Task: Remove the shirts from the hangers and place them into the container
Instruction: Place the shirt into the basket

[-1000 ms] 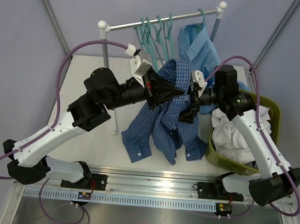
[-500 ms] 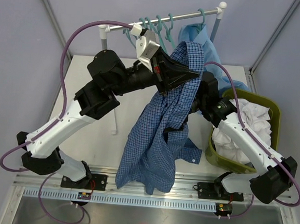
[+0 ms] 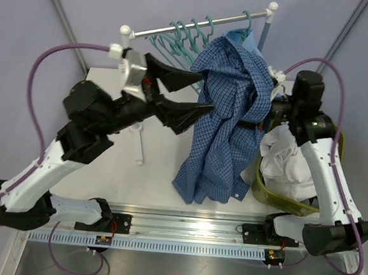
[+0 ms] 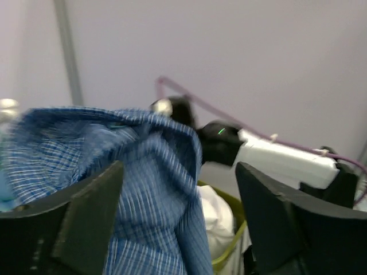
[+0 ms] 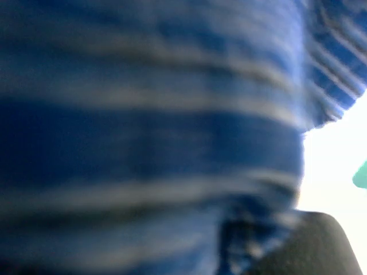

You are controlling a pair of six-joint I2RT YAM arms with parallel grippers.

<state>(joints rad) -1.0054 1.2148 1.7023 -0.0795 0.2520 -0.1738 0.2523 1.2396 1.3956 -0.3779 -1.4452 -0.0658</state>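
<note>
Step in hand: carry the checked shirt (image 3: 226, 122) to the basket (image 3: 266, 192).

Left gripper (image 3: 208, 93) stands wide open, with its jaws just beside the shirt's upper folds and gripping nothing. Right gripper (image 3: 260, 119) is clamped shut in the cloth (fingers mostly hidden; its wrist view shows only blurred blue check). The shirt hangs from it, hem low over the table (image 3: 105, 169) just left of the basket; I cannot tell if the hem touches.

The basket holds a white shirt (image 3: 287, 161).

To do it well:
- Lift until the hem clears the near rim.
- Swing right until the bulk hangs over the white shirt.
- Then let go.

Risk: a sleeve drapes outside the rim.
</note>
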